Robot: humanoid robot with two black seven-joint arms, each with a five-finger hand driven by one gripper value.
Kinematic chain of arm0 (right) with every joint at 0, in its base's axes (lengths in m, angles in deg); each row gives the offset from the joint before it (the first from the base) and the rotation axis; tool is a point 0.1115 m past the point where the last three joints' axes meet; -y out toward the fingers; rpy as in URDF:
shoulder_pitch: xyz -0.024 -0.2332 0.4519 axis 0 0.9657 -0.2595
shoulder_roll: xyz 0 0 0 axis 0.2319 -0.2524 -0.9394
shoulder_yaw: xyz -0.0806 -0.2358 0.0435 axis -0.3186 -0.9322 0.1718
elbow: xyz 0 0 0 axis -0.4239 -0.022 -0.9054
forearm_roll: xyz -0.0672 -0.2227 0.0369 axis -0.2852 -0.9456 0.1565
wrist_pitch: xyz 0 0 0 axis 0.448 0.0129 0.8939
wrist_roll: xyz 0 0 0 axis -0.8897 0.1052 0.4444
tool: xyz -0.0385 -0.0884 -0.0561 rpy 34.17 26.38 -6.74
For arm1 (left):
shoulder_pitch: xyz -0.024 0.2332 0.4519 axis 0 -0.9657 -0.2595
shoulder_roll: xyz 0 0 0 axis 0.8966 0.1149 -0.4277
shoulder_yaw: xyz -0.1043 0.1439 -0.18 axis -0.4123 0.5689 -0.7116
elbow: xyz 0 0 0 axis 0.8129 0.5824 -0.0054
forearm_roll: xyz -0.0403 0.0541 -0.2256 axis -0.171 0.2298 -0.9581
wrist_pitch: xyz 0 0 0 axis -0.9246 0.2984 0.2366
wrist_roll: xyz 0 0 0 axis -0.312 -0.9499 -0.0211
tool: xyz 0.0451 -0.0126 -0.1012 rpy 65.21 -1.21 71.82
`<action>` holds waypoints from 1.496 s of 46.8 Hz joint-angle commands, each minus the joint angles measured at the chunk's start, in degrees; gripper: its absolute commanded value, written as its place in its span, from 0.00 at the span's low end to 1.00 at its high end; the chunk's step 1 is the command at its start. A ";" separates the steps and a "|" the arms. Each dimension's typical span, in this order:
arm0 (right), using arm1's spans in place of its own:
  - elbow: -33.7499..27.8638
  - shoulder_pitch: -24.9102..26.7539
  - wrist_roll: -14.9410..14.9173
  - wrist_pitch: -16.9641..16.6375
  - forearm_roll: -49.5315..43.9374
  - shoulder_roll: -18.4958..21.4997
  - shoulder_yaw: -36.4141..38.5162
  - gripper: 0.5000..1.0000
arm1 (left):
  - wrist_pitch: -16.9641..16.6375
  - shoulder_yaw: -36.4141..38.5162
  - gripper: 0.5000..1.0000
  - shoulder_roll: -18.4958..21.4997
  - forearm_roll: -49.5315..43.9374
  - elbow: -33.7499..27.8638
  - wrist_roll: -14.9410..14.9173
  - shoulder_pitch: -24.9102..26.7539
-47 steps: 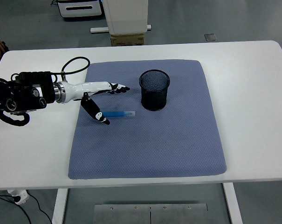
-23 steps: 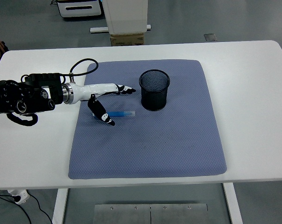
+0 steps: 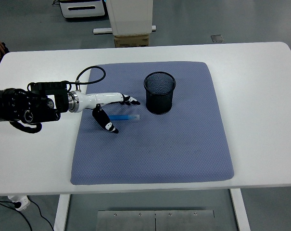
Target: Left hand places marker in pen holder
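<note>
One marker [image 3: 124, 117], blue, lies flat on the grey mat [image 3: 183, 159] at centre-left of the frame, just left of the black mesh pen holder [image 3: 159, 92]. Left hand [image 3: 109, 103] hovers over its left end, fingers [image 3: 131, 101] spread and gripping nothing, so grasping, lifting and dropping it in all remain.

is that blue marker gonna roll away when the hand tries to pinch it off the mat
The blue marker looks slim and rounded, so a nudge could roll it, though the textured mat probably damps that. It seems rigid and light, so it should lift without bending. The left hand is open around its left end.
</note>
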State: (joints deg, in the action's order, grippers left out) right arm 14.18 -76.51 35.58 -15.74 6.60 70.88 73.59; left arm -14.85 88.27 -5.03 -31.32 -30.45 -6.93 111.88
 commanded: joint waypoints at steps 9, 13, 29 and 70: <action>0.01 0.00 -0.04 -0.01 0.03 0.00 0.00 1.00 | -1.64 0.56 0.52 -0.72 0.09 0.26 0.00 -0.70; 0.01 0.00 -0.04 -0.01 -0.06 0.00 0.00 1.00 | -1.82 0.82 0.52 -0.72 0.09 0.26 0.00 -0.78; 0.01 0.00 0.05 -0.01 -0.06 0.00 0.00 1.00 | -4.02 1.00 0.27 -0.81 0.09 0.35 0.00 -0.78; 0.01 0.00 0.05 -0.01 0.03 0.00 0.00 1.00 | -6.65 1.08 0.20 -1.51 2.28 0.44 0.79 -1.57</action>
State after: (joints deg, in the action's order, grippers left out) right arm 14.20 -76.51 35.60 -15.75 6.59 70.88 73.59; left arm -21.33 89.33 -6.54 -29.64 -30.01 -6.15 110.26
